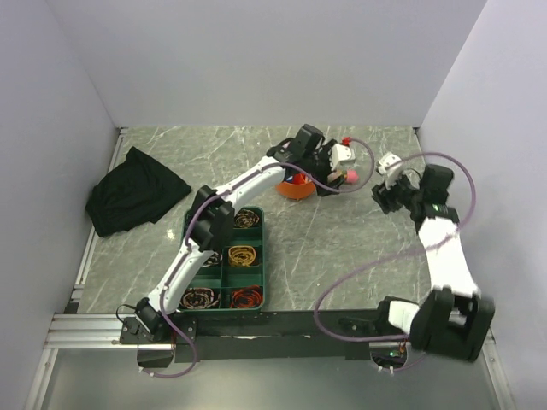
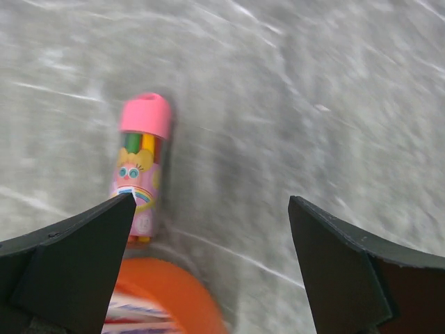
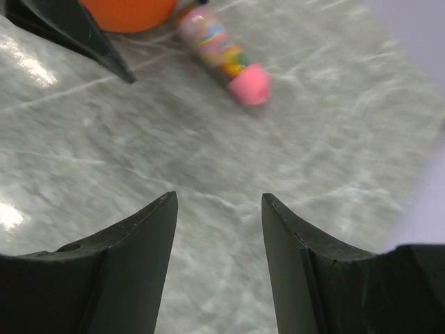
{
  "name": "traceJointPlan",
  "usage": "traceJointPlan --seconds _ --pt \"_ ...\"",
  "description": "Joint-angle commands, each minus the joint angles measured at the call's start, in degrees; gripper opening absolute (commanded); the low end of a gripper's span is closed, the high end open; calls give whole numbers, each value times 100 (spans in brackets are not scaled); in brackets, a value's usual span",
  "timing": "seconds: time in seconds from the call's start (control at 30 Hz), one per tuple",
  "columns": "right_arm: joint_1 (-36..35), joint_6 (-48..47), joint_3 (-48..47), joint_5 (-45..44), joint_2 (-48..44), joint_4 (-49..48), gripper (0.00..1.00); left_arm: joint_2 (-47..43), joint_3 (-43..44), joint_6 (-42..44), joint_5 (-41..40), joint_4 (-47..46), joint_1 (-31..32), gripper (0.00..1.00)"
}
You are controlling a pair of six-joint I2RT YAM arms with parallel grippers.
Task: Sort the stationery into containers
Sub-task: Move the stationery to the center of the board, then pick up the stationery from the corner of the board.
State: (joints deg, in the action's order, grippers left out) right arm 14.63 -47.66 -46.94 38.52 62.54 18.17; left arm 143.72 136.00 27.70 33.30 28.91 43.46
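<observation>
The round orange pot point(image 1: 296, 190) stands at the back middle of the table, with some stationery inside; its rim shows in the left wrist view point(image 2: 163, 296) and in the right wrist view point(image 3: 128, 10). A clear tube of coloured markers with a pink cap point(image 2: 141, 167) lies on the table just right of the pot point(image 1: 344, 178), and it also shows in the right wrist view point(image 3: 221, 54). My left gripper point(image 2: 212, 202) is open and empty, hovering beside the pot and over the tube's lower end point(image 1: 323, 181). My right gripper point(image 3: 219, 198) is open and empty, to the right of the tube point(image 1: 381, 195).
A green divided tray point(image 1: 261, 256) with coiled bands sits at the front middle. A black cloth point(image 1: 132, 198) lies at the left. White walls close in the table on three sides. The left gripper's finger point(image 3: 76, 31) shows in the right wrist view.
</observation>
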Motion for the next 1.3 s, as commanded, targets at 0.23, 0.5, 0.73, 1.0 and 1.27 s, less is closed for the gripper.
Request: traceJointPlan --seconds 0.23,0.5,0.73,1.0,1.27 --pt "-945 380 -3178 -372 4097 -482 61 -3577 -2814 -1266 -1494 -1748 -1128 99" --pt "-1129 565 -7008 -557 7028 307 76 -5466 -4740 -1469 -1757 -1336 -1543 99" --pt "-1112 1258 -9402 -346 8671 -87 100 -5970 -5286 -1566 -1378 -1098 -1534 99" --pt "-1654 -1075 -9117 -1923 8828 274 100 -5996 -5146 -1689 -1194 -1133 -1534 99" --pt "-1745 -1677 -8449 -2015 8470 469 100 -5847 -5128 -1760 -1141 -1229 -1534 100"
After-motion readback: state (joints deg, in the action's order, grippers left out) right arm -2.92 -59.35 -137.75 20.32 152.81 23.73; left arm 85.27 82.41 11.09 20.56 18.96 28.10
